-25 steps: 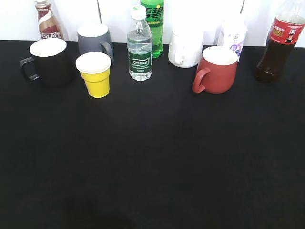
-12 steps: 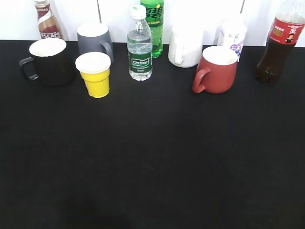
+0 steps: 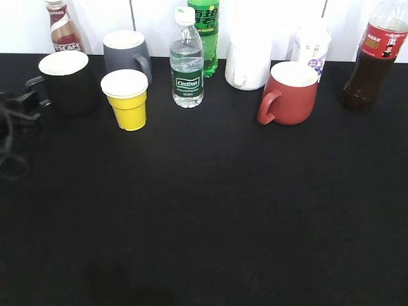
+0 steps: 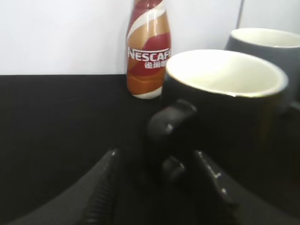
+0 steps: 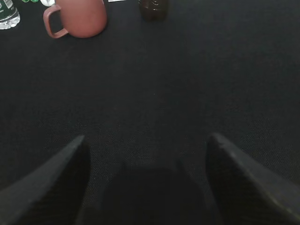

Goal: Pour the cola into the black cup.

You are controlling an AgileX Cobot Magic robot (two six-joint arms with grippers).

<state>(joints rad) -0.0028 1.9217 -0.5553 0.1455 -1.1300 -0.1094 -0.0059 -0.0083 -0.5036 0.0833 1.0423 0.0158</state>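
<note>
Left fingers (image 4: 157,187) spread, empty, flanking black cup (image 4: 225,112) handle; cola (image 3: 374,54) upright.

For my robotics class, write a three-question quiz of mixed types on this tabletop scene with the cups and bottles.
1. True or false: the left gripper is shut on the handle of the black cup.
2. Which cup stands nearest the cola? A) yellow cup B) red mug C) grey mug
3. Fill in: the bottle behind the black cup in the left wrist view reads ____.

Key
1. False: its fingers are spread, with the handle between them.
2. B
3. Nescafe
</note>
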